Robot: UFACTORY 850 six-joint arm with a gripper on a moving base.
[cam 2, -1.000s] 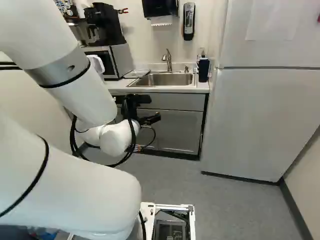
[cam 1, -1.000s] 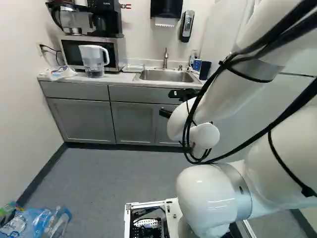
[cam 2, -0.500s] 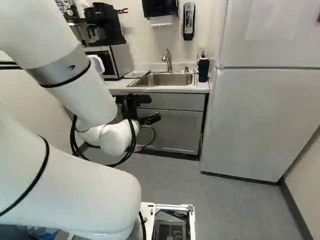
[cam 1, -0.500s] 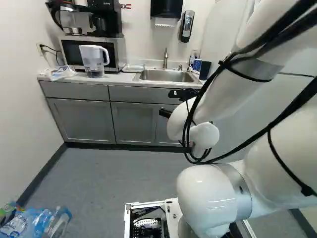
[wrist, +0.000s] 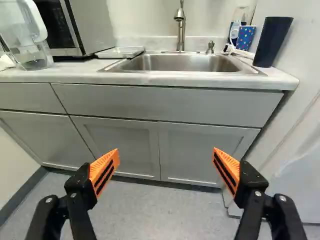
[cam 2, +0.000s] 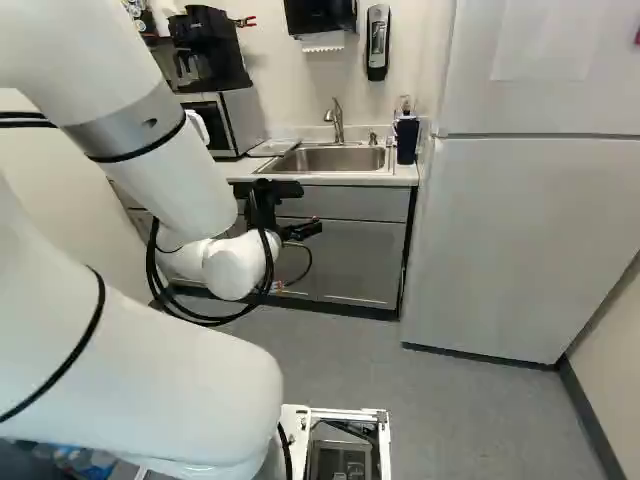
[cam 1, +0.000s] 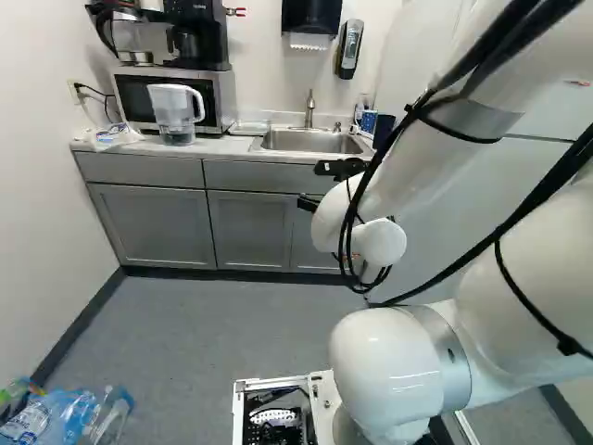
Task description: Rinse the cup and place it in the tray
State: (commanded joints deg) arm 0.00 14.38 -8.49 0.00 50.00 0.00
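At the left of the left base view, bottles (cam 1: 69, 415) lie on the floor (cam 1: 195, 324) near the wall, and the floor stretches ahead to the cabinets (cam 1: 157, 225). Above them, on the surface (wrist: 155, 79), the pitcher (cam 1: 174, 111) stands in front of the microwave (cam 1: 218, 97), near the front edge. The tray (wrist: 120, 52) lies farther back, between microwave and sink (wrist: 182, 63), just beside the sink's rim. The faucet (wrist: 180, 25) rises behind the basin. The pincer (cam 2: 312, 228) hangs in front of the cabinets, lower than the surface's front edge, its two fingers spread wide with open room between them. Right of the sink stand a patterned cup (wrist: 245, 38), toward the back, and the dark blue cup (wrist: 272, 41), upright near the surface's right end, with the refrigerator (cam 2: 530, 230) just beyond that end.
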